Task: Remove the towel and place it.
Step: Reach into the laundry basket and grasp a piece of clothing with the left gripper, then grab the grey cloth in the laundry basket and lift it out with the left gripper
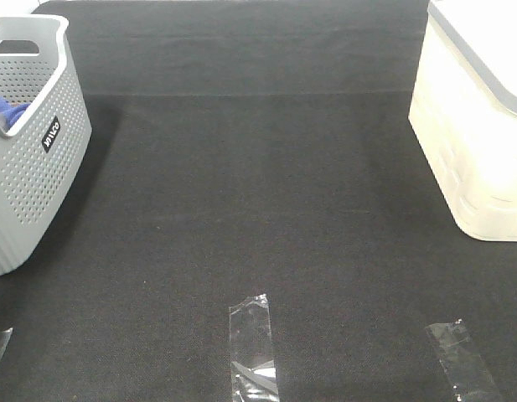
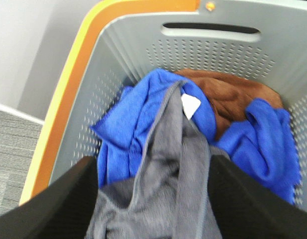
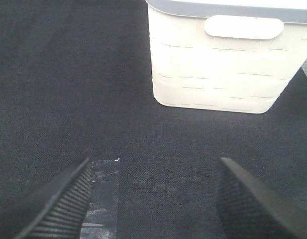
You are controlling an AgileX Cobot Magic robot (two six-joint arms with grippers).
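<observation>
Grey towel [image 2: 173, 194] (label showing): bunched below jaws of left claw [image 2: 152, 169], wide-set; not yet held. In basket [image 2: 213, 55] atop blue cloths [image 2: 126, 124]. Right claw [image 3: 153, 174] wide open, empty, over desk [image 1: 258, 193]. Removal not begun, towel not clear of basket; placing outstanding.

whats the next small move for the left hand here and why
Probably lower the left hand to the towel. Its fingers look spread wide above the grey folds bunched below them, inside the basket on top of the blue cloth and brown cloth, so nothing seems gripped yet.
</observation>
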